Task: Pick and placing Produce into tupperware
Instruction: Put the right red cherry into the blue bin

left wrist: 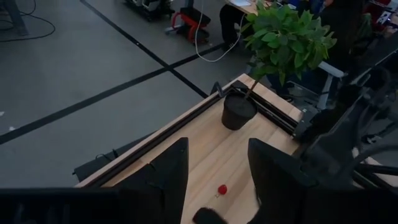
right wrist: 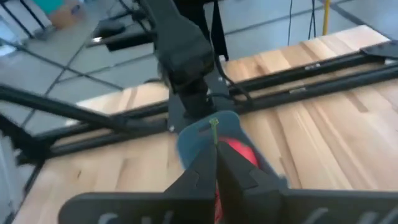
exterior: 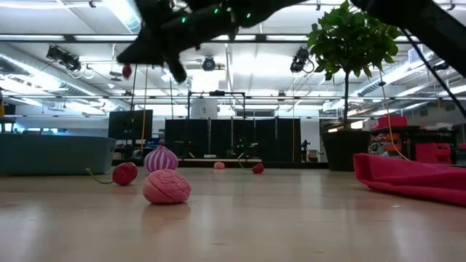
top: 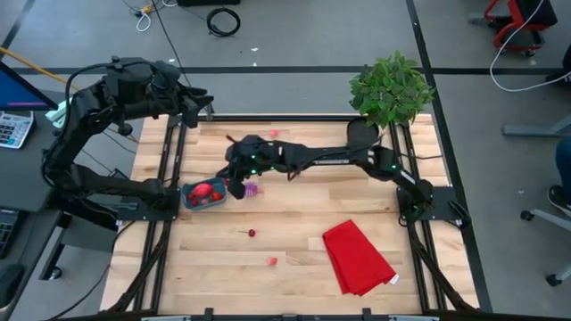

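The carry step looks to be in hand. The right gripper hangs above the tupperware at centre left of the high view, its jaws pressed together on a thin green stem. In the low view a small red cherry dangles at upper left. The next move likely calls for lowering over the teal container and releasing. A large red piece already lies inside. The left gripper waits upper left, jaws apart, empty.
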Motion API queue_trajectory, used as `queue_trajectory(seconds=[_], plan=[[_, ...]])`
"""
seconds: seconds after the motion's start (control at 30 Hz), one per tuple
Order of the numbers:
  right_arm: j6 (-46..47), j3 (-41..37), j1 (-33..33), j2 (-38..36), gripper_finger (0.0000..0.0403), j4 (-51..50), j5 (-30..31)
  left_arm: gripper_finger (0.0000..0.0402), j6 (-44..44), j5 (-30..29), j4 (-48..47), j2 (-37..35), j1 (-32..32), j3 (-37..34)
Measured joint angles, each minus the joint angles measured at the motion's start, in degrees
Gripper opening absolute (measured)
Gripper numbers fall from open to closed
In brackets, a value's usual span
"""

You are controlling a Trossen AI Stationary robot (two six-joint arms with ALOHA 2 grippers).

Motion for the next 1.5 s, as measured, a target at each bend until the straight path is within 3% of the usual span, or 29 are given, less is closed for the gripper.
queue_trajectory(seconds=[0.57, 0.97, 1.5], plan=[[1.4, 1.2, 0.1, 8.7, 0.0004, 14.0, 0.4, 0.0172, 0.0, 0.0, 0.0, 0.0, 0.0, 0.0], [3.3, 1.0, 0.7, 13.3, 0.0004, 17.8, 0.9, 0.0172, -0.1, 0.0, -0.1, 0.0, 0.0, 0.0], [-2.0, 1.0, 0.7, 13.4, 0.0014, 13.4, 2.6, 0.0172, 0.2, 0.0, -0.2, 0.0, 0.0, 0.0]])
